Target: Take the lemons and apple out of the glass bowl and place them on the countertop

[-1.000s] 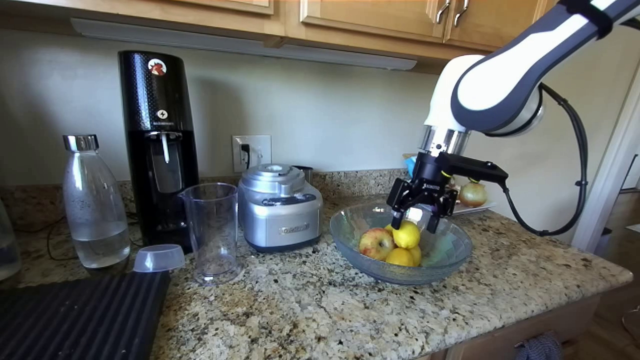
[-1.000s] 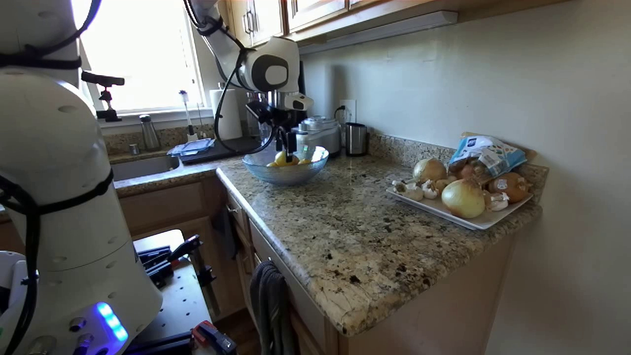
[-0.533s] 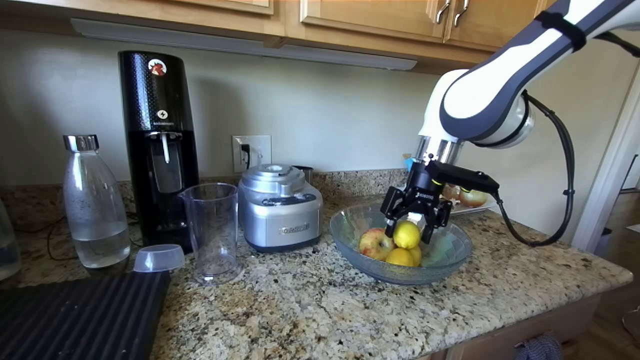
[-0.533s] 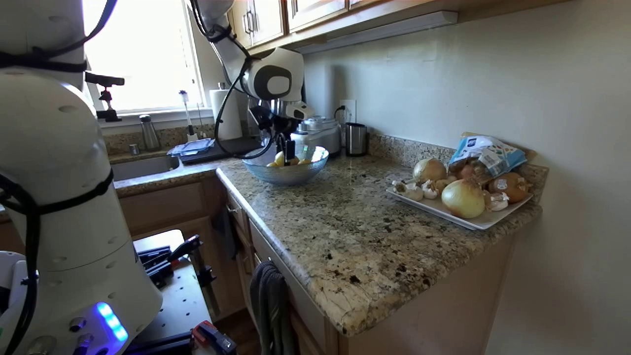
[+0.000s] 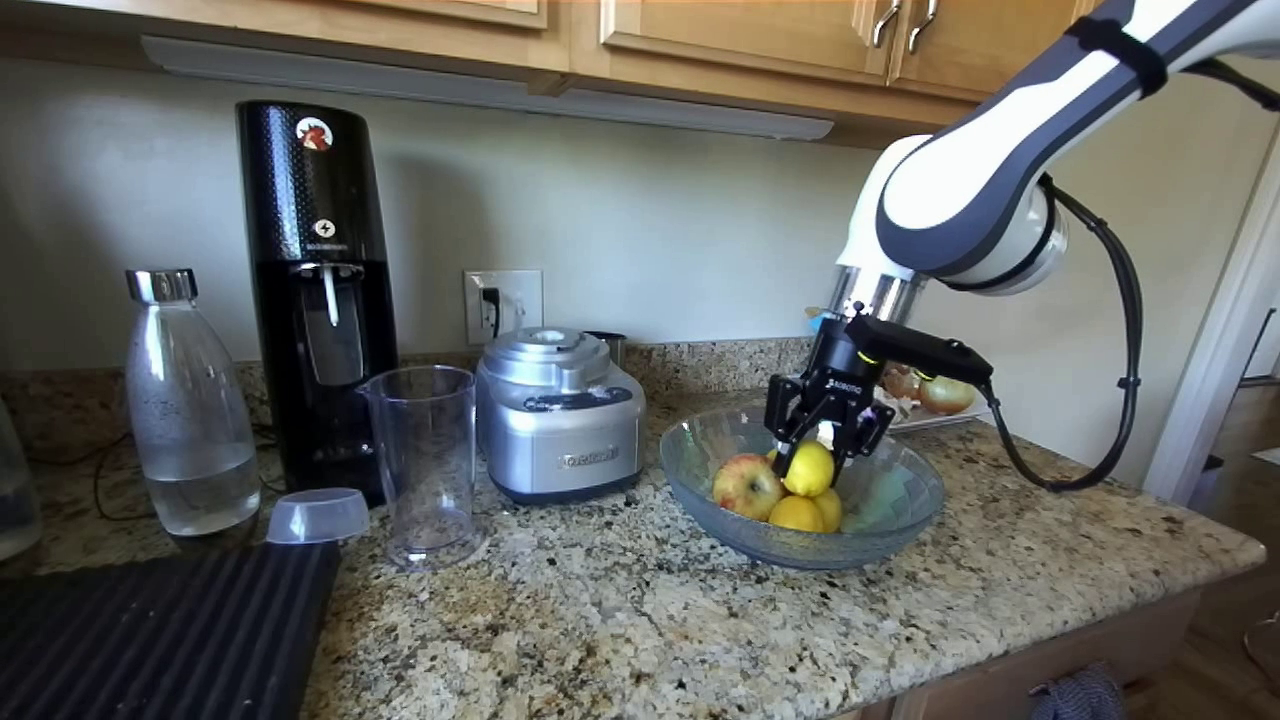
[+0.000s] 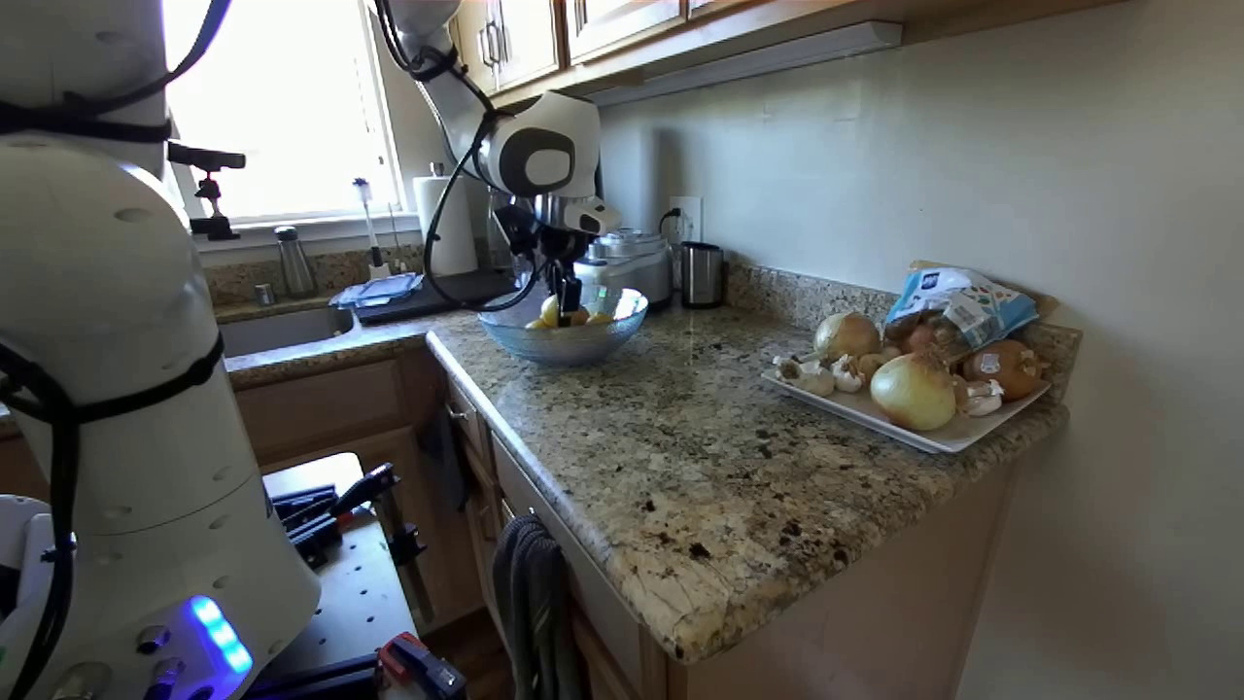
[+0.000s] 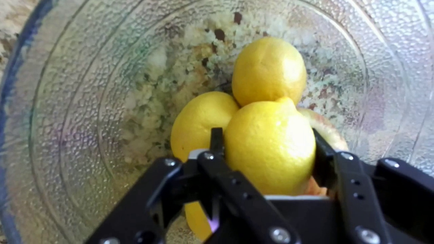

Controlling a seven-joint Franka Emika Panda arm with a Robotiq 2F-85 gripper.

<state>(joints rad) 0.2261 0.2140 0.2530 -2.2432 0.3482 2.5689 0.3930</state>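
Observation:
The top lemon (image 7: pixel 271 145) of the pile sits between the fingers of my gripper (image 7: pixel 268 137), which touch it on both sides: the gripper is shut on it. It still rests against the other fruit inside the glass bowl (image 5: pixel 880 535). Below it in the wrist view show a lemon (image 7: pixel 269 73) farther up and another lemon (image 7: pixel 195 120) on the left. A yellow fruit (image 7: pixel 196 220) peeks out beneath the linkage. Red and yellow, the apple (image 5: pixel 746 486) lies left of the gripper in an exterior view; the top lemon and one finger mostly cover it in the wrist view. Granite countertop (image 5: pixel 600 620) surrounds the bowl.
A steel food processor (image 5: pixel 562 420) stands close beside the bowl, then a clear pitcher (image 5: pixel 422 470), a black soda machine (image 5: pixel 318 300) and a black ribbed mat (image 5: pixel 160 620). A white dish (image 6: pixel 938 442) with onions and garlic occupies the counter's far end.
My gripper has come down into the bowl and slightly left in an exterior view. Its open jaws have shut on the top lemon, and the lemon and apple have shifted slightly left.

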